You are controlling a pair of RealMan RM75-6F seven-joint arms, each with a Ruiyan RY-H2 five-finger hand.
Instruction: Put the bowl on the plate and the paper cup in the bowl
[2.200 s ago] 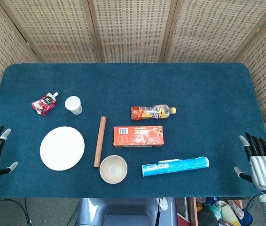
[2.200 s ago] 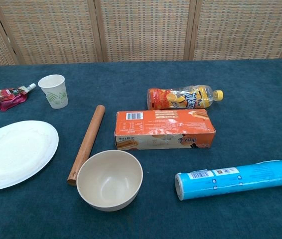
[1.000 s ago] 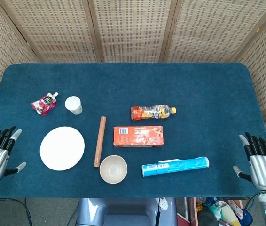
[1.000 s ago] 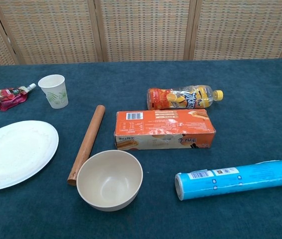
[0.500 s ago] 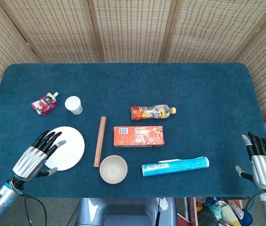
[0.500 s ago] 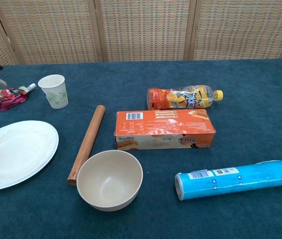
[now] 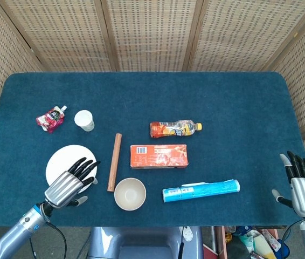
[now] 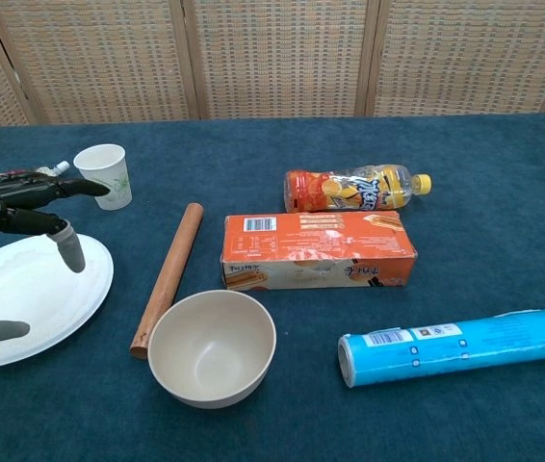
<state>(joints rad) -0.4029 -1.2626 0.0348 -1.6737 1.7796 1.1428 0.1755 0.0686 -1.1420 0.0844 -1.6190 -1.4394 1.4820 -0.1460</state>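
A beige bowl (image 7: 130,193) (image 8: 212,347) stands empty near the table's front edge, right of a white plate (image 7: 62,159) (image 8: 22,289). A white paper cup (image 7: 84,120) (image 8: 103,176) stands upright behind the plate. My left hand (image 7: 70,183) (image 8: 8,217) hovers open over the plate's front part, fingers spread and pointing toward the rolling pin, holding nothing. At the table's right front corner my right hand (image 7: 300,184) is open and empty, far from all task objects; the chest view does not show it.
A wooden rolling pin (image 7: 114,162) (image 8: 168,277) lies between plate and bowl. An orange box (image 7: 158,156) (image 8: 317,250), a juice bottle (image 7: 175,128) (image 8: 356,189) and a blue tube (image 7: 201,190) (image 8: 460,346) lie to the right. A red pouch (image 7: 50,118) sits by the cup.
My left hand has moved right from the table's left edge to over the plate, toward the bowl. The right hand has barely shifted. No object has moved.
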